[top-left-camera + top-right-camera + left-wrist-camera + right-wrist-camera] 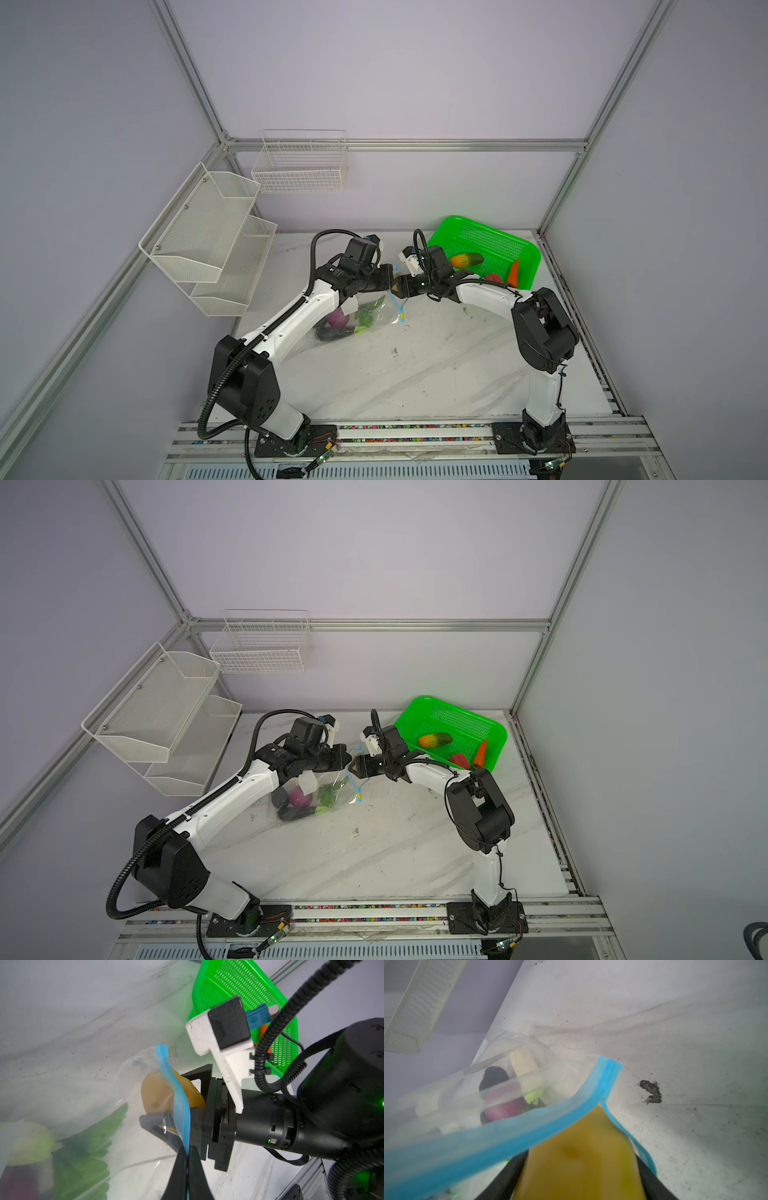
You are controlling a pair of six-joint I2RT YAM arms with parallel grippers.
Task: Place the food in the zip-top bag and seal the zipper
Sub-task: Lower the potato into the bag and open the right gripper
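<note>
The clear zip-top bag (pixel 370 328) lies mid-table with purple (pixel 337 319), green (pixel 368 316) and dark food inside. My left gripper (pixel 188 1153) is shut on the blue zipper (pixel 180 1105) strip and holds the mouth up. The right gripper (pixel 577 1167) is shut on a yellow food piece (pixel 579 1159). That piece sits at the bag's mouth, partly past the zipper (pixel 508 1132). In both top views the two grippers (pixel 395 283) (pixel 350 763) meet tip to tip. A yellow slider tab (pixel 402 318) hangs at the zipper's lower end.
A green perforated basket (pixel 528 249) at the back right holds an orange-green piece (pixel 466 260), a carrot (pixel 514 272) and a red piece (pixel 493 277). White mesh shelves (pixel 208 232) and a wire basket (pixel 299 166) hang on the left and back walls.
</note>
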